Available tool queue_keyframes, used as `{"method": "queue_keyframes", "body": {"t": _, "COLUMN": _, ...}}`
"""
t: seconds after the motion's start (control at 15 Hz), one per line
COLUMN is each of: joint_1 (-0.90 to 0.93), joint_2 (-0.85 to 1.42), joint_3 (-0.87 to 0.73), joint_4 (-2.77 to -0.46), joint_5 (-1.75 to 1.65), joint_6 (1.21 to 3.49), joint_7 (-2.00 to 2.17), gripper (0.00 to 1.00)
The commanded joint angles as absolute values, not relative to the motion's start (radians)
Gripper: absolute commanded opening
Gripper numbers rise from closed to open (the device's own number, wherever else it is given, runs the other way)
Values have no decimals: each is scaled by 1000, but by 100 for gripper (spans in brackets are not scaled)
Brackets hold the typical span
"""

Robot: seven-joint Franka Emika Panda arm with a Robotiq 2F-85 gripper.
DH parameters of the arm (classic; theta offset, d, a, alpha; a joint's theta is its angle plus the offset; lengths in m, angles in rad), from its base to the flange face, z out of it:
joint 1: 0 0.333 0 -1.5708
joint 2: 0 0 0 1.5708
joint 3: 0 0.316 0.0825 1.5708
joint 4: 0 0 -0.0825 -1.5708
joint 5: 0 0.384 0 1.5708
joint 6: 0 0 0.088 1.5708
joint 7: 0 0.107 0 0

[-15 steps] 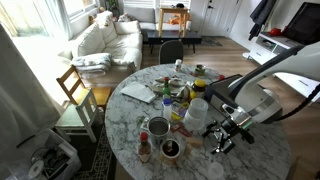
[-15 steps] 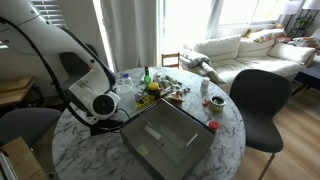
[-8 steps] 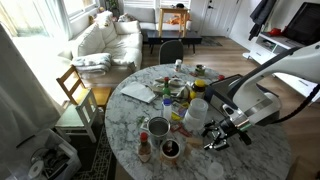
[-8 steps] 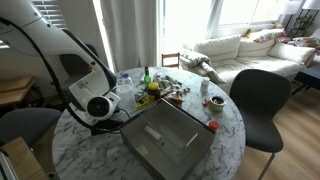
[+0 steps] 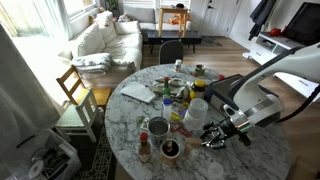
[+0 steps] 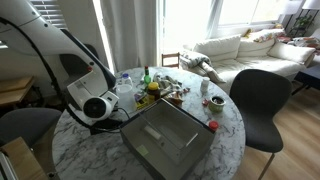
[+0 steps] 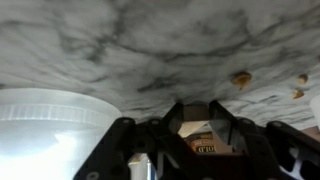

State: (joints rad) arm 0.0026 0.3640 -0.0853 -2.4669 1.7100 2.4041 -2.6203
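While sunlight fills the room, the gripper [image 5: 214, 137] pinches a brown packet [image 7: 203, 146] over the marble table [image 5: 128, 128].

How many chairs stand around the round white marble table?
4: a light wooden slatted chair near the white sofa, a white wooden chair beside it, a black padded chair at the table's far side, and a dark grey chair beside the robot arm. Others may be hidden.
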Motion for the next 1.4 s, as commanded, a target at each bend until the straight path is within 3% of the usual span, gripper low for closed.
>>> {"method": "queue_keyframes", "body": {"t": 0.0, "joint_1": 16, "joint_2": 379, "joint_3": -92, "joint_4": -2453, "joint_5": 1734, "joint_6": 2454, "joint_7": -2645, "gripper": 10}}
{"method": "queue_keyframes", "body": {"t": 0.73, "joint_1": 34, "joint_2": 271, "joint_3": -74, "joint_4": -2478, "joint_5": 1584, "joint_6": 2523, "joint_7": -2504, "gripper": 10}}
{"method": "queue_keyframes", "body": {"t": 0.8, "joint_1": 31, "joint_2": 281, "joint_3": -74, "joint_4": -2472, "joint_5": 1566, "joint_6": 2517, "joint_7": -2495, "gripper": 60}}
{"method": "queue_keyframes", "body": {"t": 0.93, "joint_1": 23, "joint_2": 308, "joint_3": -73, "joint_4": -2457, "joint_5": 1533, "joint_6": 2495, "joint_7": -2484, "gripper": 67}}
{"method": "queue_keyframes", "body": {"t": 1.2, "joint_1": 8, "joint_2": 337, "joint_3": -75, "joint_4": -2422, "joint_5": 1536, "joint_6": 2478, "joint_7": -2520, "gripper": 98}}
{"method": "queue_keyframes", "body": {"t": 1.33, "joint_1": 4, "joint_2": 356, "joint_3": -74, "joint_4": -2398, "joint_5": 1538, "joint_6": 2470, "joint_7": -2534, "gripper": 100}}
